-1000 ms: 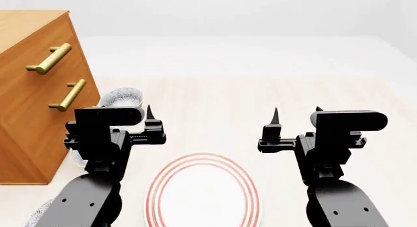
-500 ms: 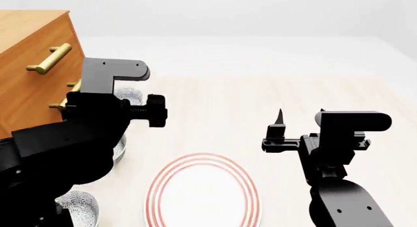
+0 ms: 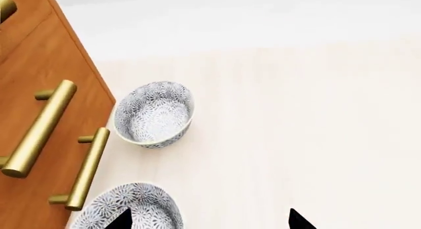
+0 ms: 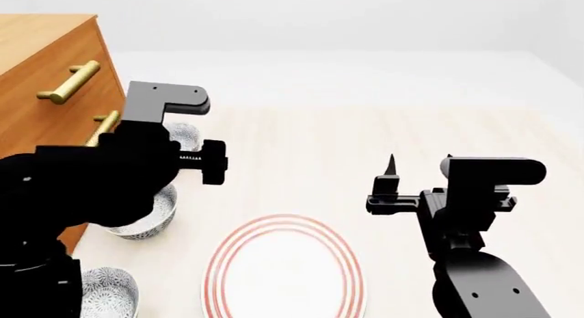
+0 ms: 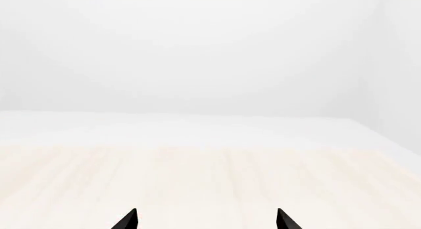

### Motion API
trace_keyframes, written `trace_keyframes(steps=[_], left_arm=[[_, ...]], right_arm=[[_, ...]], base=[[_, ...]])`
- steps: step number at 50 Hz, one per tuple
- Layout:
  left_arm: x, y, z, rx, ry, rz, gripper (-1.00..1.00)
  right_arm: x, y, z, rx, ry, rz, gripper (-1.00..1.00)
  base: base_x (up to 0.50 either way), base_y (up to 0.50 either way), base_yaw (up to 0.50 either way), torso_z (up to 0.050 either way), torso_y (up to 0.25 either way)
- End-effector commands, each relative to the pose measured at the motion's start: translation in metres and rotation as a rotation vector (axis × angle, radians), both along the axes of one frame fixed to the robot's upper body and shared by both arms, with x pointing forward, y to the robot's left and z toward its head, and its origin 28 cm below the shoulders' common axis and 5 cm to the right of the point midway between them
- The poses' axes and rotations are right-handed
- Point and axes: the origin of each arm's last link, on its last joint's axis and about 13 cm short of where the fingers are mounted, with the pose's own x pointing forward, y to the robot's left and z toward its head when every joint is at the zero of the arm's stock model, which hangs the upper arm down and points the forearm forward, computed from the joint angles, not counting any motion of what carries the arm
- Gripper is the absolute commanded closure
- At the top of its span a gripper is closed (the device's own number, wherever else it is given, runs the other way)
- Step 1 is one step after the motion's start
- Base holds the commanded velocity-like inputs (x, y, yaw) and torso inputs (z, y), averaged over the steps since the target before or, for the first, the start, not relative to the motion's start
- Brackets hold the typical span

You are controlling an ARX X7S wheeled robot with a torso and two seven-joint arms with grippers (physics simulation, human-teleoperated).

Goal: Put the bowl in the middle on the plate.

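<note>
Three small round speckled grey-blue bowls stand in a row along the front of the orange-brown wooden cabinet [image 4: 46,72], which carries three brass bar handles [image 3: 39,128]. The middle speckled bowl [image 4: 146,219] sits on the pale wooden tabletop [image 4: 365,140] beside the cabinet's corner, just up and left of the wide white plate with red concentric rings [image 4: 284,270], with a narrow gap between them. The black left arm covers most of it in the head view. The far bowl [image 3: 155,113] shows whole in the left wrist view; the near bowl [image 4: 108,292] is cut off by the picture's lower edge. The left gripper [image 3: 209,220] hangs above the middle bowl, its two tips spread apart and empty. The right gripper [image 5: 206,220] also stands with tips apart, holding nothing, over bare table.
</note>
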Motion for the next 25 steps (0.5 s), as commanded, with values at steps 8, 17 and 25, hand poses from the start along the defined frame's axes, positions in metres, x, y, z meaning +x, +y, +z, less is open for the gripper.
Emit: trace_keyframes(steps=[8, 17, 25], left_arm=[[0.022, 0.006, -0.033, 0.018, 0.11, 0.042, -1.0], [0.044, 0.011, -0.051, 0.063, 0.149, 0.092, -1.0], [0.054, 0.014, -0.069, 0.088, 0.187, 0.106, -1.0]], right_arm=[[0.001, 0.001, -0.002, -0.003, 0.004, 0.004, -1.0], [0.002, 0.001, -0.003, -0.006, 0.007, 0.005, -1.0], [0.001, -0.001, -0.002, -0.004, 0.004, 0.0, -1.0]], base=[[0.0, 0.0, 0.0, 0.0, 0.0], [0.0, 0.0, 0.0, 0.0, 0.0], [0.0, 0.0, 0.0, 0.0, 0.0]])
